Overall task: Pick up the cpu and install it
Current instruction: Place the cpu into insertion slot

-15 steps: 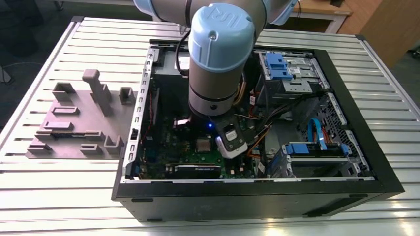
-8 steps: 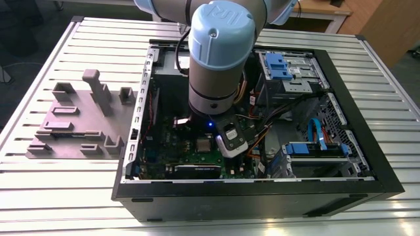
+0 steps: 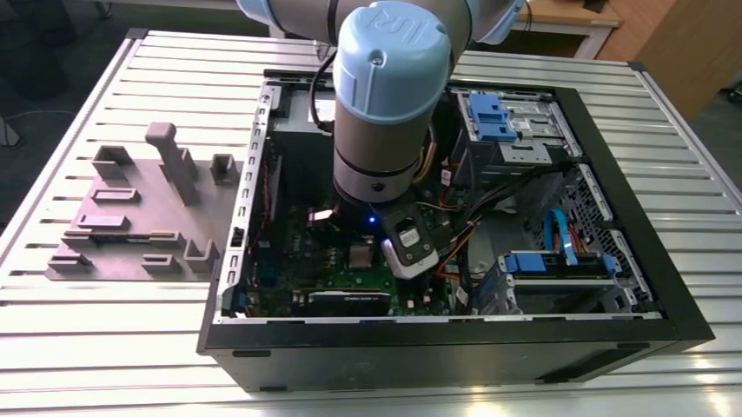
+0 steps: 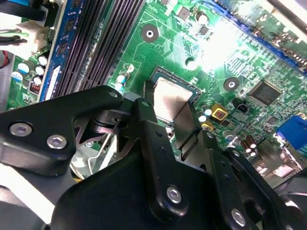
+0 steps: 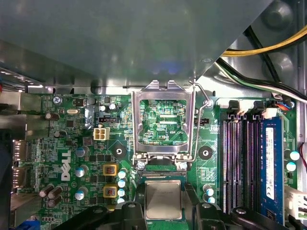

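Note:
The cpu (image 5: pixel 163 199) is a small silver square that lies level over the dark socket on the green motherboard (image 5: pixel 72 143). In the second wrist view the cpu (image 4: pixel 169 96) sits between my two fingers. My gripper (image 4: pixel 168 115) is shut on it, with a black finger (image 4: pixel 146 120) on one side and another (image 4: pixel 186 122) on the other. The gripper (image 5: pixel 163 213) hangs straight over the socket. The hinged silver frame (image 5: pixel 163 120) stands open beside the socket, its wire lever (image 5: pixel 200 110) raised. I cannot tell whether the cpu rests fully in the socket.
My arm (image 3: pixel 388 104) reaches down into the open black computer case (image 3: pixel 649 287). Black memory slots (image 5: pixel 240 163) and a blue one run beside the socket. Cables (image 5: pixel 268 52) cross near the case wall. A grey fixture plate (image 3: pixel 139 217) lies on the slatted table at the exterior view's left.

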